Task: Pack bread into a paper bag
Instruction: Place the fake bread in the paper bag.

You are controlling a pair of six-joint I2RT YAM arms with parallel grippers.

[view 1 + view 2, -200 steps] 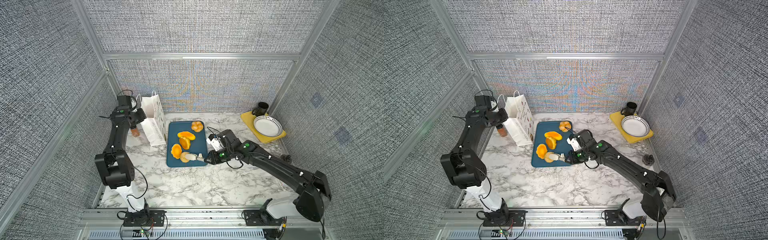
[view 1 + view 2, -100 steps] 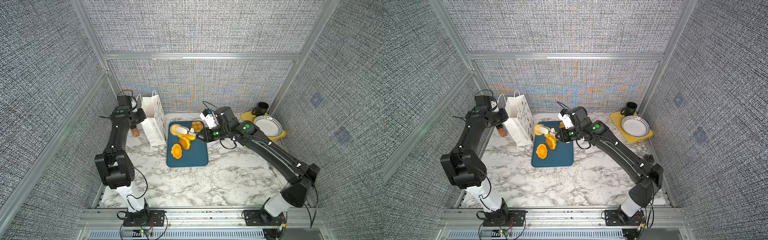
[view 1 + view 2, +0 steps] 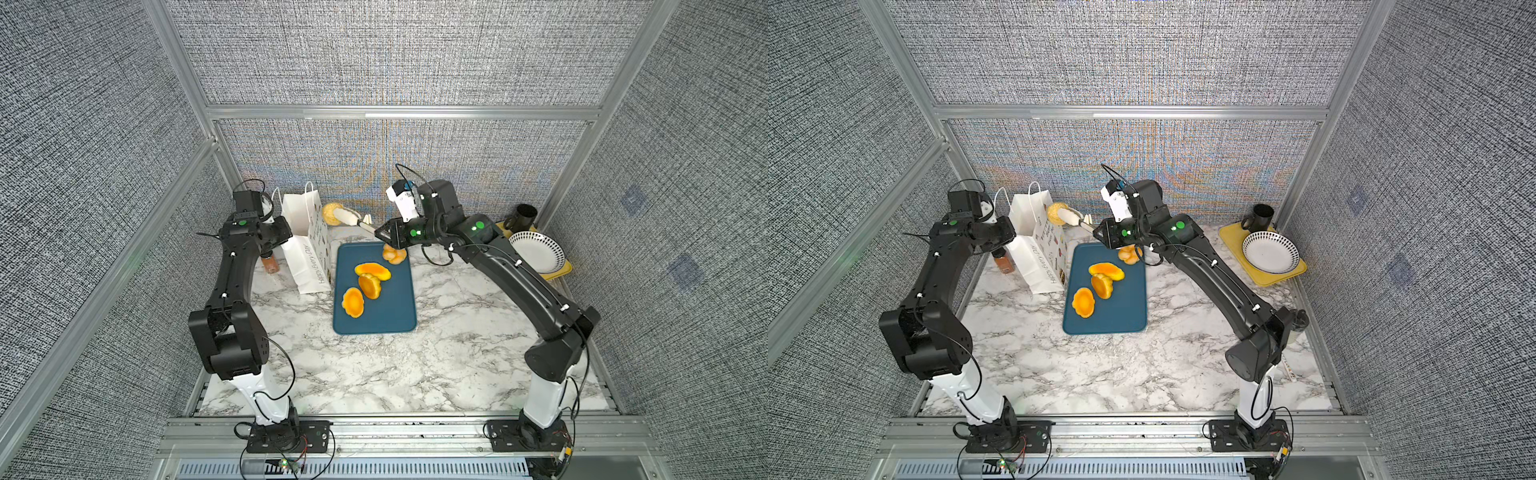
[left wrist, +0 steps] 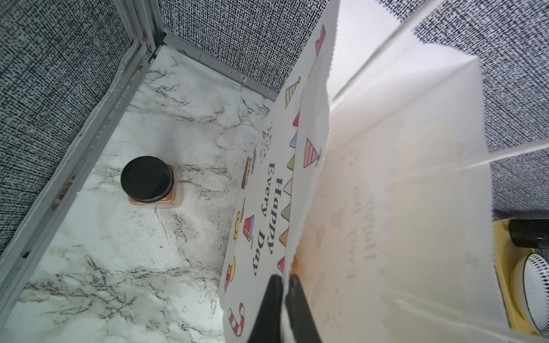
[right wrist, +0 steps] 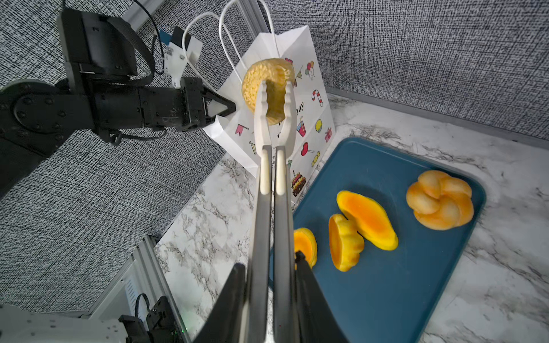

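Paper bag (image 3: 309,249) stands far left, mouth open, and a crumbly bun (image 3: 331,212) hangs in the tongs (image 3: 351,217) just beside its top edge, not in yet. To the right, three ovals (image 3: 372,271) and a knot roll (image 3: 394,254) wait on the tray (image 3: 399,316), so I'd say most of the packing is left; the bag's contents I can't tell. Left claw (image 4: 284,279) is pinched together on the bag's rim, and right claw (image 5: 270,273) is clamped on the tongs' handles, whose tips squeeze the bun.

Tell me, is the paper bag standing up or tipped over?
Upright: the paper bag stands on its base, open mouth facing up.
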